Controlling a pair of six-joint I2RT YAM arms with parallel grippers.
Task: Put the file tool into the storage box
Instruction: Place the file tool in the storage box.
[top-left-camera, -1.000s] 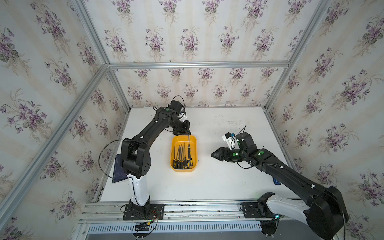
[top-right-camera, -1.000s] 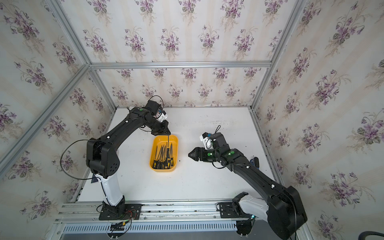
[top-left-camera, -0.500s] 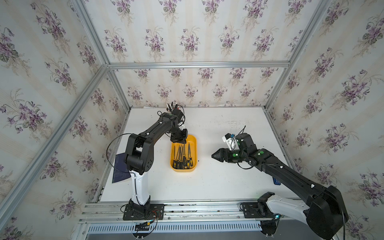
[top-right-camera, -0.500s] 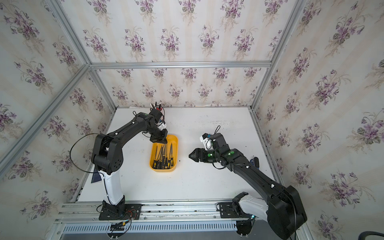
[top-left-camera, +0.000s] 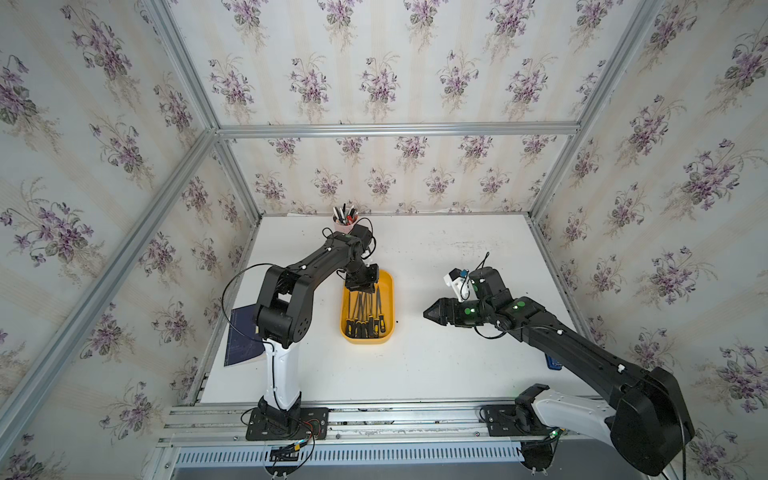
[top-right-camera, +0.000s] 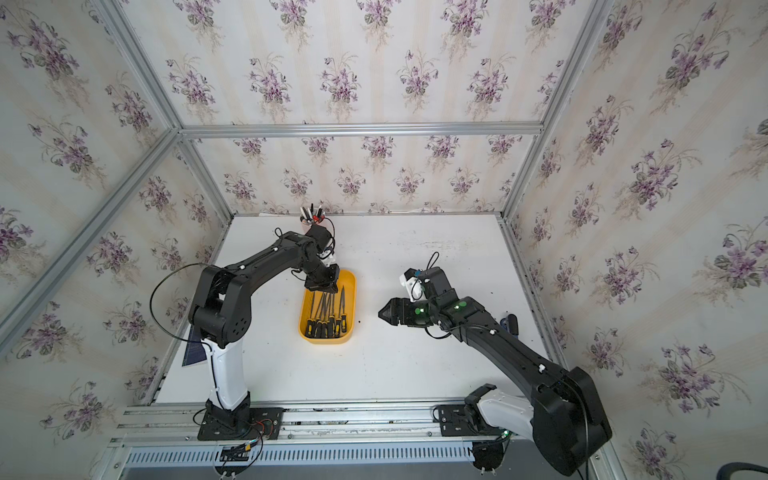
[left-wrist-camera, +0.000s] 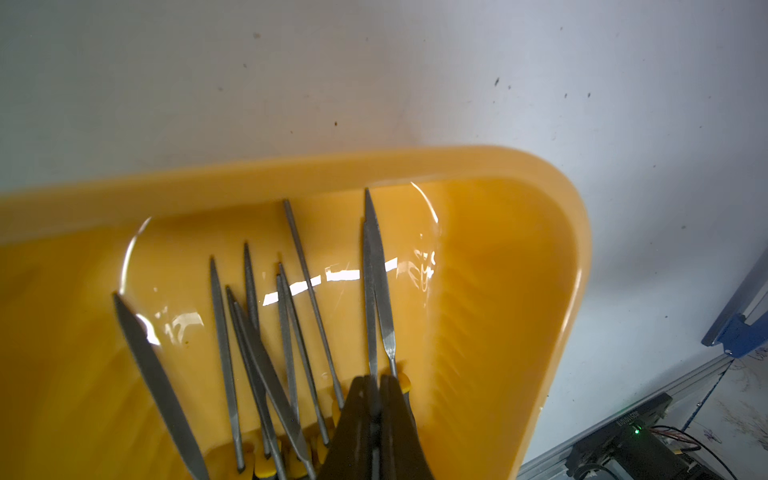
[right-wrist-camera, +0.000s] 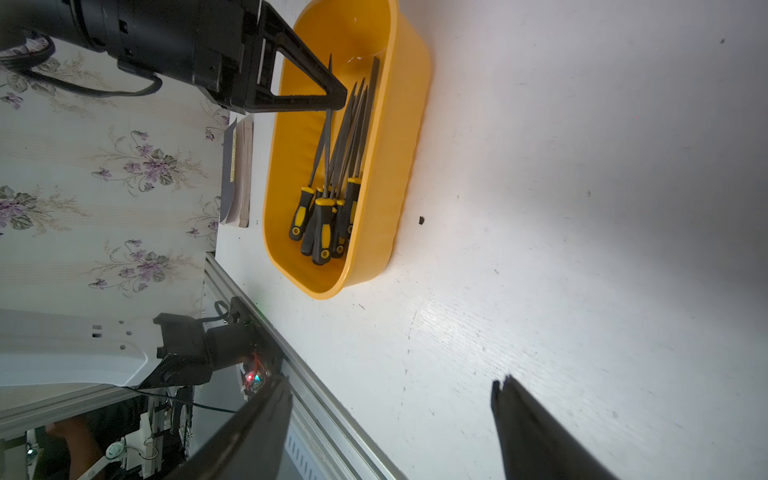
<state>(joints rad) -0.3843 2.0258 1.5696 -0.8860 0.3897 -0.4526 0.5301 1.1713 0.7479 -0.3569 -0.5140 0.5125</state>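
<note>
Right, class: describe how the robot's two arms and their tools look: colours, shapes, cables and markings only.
The left arm and right arm are black with white lower links. A thin black cable loops off the left one. Two green lights and a white camera mount mark the right wrist. The left tool and right tool are black with tapering, pointed fingers.

One storage box (top-left-camera: 366, 339), several files (top-left-camera: 366, 309), one pen cup (top-left-camera: 343, 227)
</note>
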